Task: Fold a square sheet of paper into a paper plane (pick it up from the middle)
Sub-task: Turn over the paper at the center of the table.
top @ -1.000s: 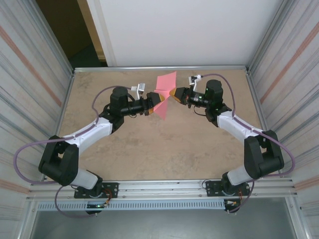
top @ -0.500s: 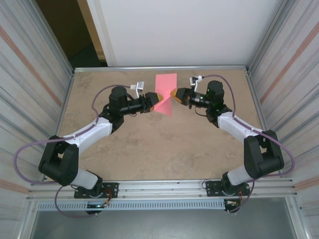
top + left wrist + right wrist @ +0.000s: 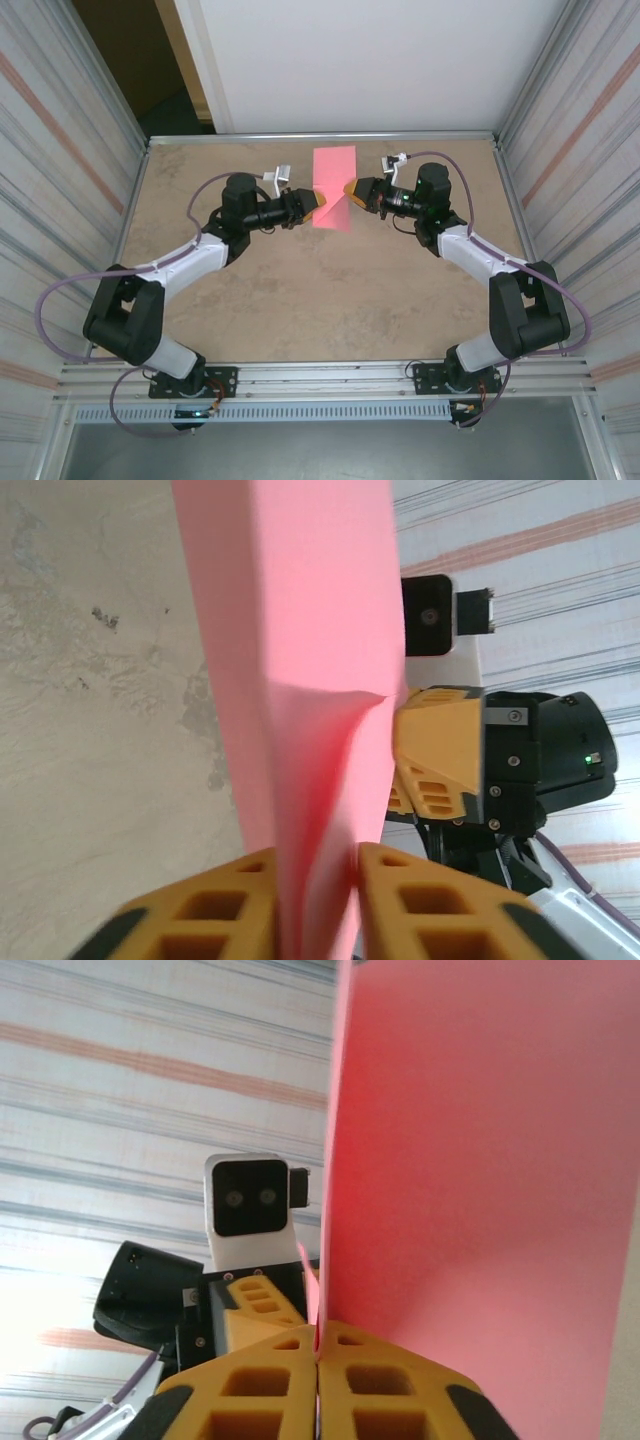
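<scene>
The square sheet of paper (image 3: 333,190), pink-red, hangs above the far middle of the table, bent along a soft fold into a tall rectangle. My left gripper (image 3: 316,201) reaches in from the left. In the left wrist view its gripper (image 3: 318,900) is closed around the doubled paper (image 3: 300,630), which fills the gap between the orange fingers. My right gripper (image 3: 347,188) faces it from the right. In the right wrist view this gripper (image 3: 318,1360) is shut tight on the sheet's (image 3: 470,1160) edge. The paper plane is not yet folded.
The tan tabletop (image 3: 320,290) is boxed in by corrugated side walls (image 3: 80,200) and a white back panel (image 3: 370,60). Both arms' purple cables (image 3: 60,300) loop outward. The two grippers sit nearly tip to tip, the left one's camera (image 3: 250,1195) facing the right wrist.
The left jaws have closed from wide open onto the paper. The sheet has straightened from a skewed, crumpled shape into a flatter upright rectangle. The right gripper has shifted slightly.
</scene>
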`<state>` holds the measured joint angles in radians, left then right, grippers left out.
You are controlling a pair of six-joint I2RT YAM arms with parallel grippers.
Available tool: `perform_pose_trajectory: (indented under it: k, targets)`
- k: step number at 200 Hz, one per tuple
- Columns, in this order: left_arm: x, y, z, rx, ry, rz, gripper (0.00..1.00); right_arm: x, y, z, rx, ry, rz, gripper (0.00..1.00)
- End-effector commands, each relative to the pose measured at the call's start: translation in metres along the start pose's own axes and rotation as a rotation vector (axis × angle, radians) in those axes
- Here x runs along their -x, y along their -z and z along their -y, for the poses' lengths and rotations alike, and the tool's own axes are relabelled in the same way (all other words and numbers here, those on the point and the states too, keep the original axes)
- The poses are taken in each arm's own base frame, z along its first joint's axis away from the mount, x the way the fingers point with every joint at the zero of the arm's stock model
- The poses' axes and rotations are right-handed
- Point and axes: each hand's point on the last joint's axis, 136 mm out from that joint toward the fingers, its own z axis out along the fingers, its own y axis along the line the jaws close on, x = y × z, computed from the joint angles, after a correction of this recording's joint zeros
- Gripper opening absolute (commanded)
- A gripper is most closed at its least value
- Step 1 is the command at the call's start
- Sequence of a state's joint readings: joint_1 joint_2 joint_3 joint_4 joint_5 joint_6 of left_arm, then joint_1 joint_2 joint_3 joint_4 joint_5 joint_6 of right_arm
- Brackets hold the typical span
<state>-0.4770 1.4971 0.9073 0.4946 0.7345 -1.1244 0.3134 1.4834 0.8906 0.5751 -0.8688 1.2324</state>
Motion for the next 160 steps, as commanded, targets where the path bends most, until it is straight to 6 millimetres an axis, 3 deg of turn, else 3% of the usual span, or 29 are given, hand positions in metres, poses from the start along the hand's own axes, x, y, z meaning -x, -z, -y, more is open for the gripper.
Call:
perform_pose_trajectory:
  k: [1,42,77,110,160]
  targets:
    - [0.006,-0.001,0.013,-0.034,-0.036,-0.016,0.14,-0.001,0.002,-0.001,0.008,-0.009,-0.013,0.14]
    - [0.01,-0.003,0.011,-0.036,-0.041,-0.016,0.06,-0.001,0.008,0.005,-0.039,-0.003,0.004,0.4]
    - [0.015,0.004,-0.005,0.011,-0.04,0.005,0.05,0.007,0.028,0.024,-0.186,0.036,0.082,0.62]
    - [0.015,0.019,-0.033,0.182,-0.086,0.009,0.05,0.014,0.051,0.043,-0.352,0.073,0.157,0.68]
    - [0.013,0.068,-0.088,0.774,-0.312,-0.065,0.07,0.018,0.076,0.059,-0.517,0.111,0.23,0.69]
